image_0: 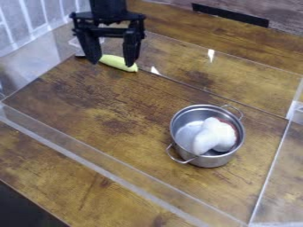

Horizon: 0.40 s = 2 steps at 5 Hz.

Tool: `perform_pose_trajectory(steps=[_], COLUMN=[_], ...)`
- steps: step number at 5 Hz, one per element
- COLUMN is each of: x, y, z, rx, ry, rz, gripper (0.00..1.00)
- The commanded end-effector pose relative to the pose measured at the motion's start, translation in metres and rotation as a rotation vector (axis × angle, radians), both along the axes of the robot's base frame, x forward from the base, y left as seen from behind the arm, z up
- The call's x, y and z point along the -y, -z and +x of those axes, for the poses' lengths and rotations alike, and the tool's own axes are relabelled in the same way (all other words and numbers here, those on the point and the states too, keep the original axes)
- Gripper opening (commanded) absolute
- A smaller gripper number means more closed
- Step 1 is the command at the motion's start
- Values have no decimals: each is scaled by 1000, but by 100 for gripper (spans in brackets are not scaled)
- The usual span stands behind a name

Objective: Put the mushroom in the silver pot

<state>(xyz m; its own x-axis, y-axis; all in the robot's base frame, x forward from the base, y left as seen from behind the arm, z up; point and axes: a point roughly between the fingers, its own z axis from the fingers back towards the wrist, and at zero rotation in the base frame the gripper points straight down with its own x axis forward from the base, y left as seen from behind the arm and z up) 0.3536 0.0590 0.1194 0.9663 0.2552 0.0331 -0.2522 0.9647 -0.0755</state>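
Well, the silver pot (189, 151) sits well apart from the gripper (109, 60), toward the lower right of it in the camera view. Its opening faces up, and its two wire handles lie on a slanting line, one at the rim's upper right, farther from the gripper, the other at the lower left. Inside the pot lies the white mushroom (211, 136), a pale, rounded, lumpy form filling much of the opening; its lobes run together, so I cannot tell which way its cap points or how its long axis lies. The gripper is released, its fingers spread apart above the wooden surface (101, 111). Just below it in the view lies a slim yellow-green piece (119, 63), its long axis slanting from upper left to lower right, partly hidden by the gripper.
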Motion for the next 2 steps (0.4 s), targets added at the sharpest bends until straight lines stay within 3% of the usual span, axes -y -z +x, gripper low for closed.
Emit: perform_pose_trajectory(steps=[1,2], x=[7,15], y=[-23,-15], z=[12,11], rx=[56,55], ry=[91,84], rz=[5,3], gripper=[100,100])
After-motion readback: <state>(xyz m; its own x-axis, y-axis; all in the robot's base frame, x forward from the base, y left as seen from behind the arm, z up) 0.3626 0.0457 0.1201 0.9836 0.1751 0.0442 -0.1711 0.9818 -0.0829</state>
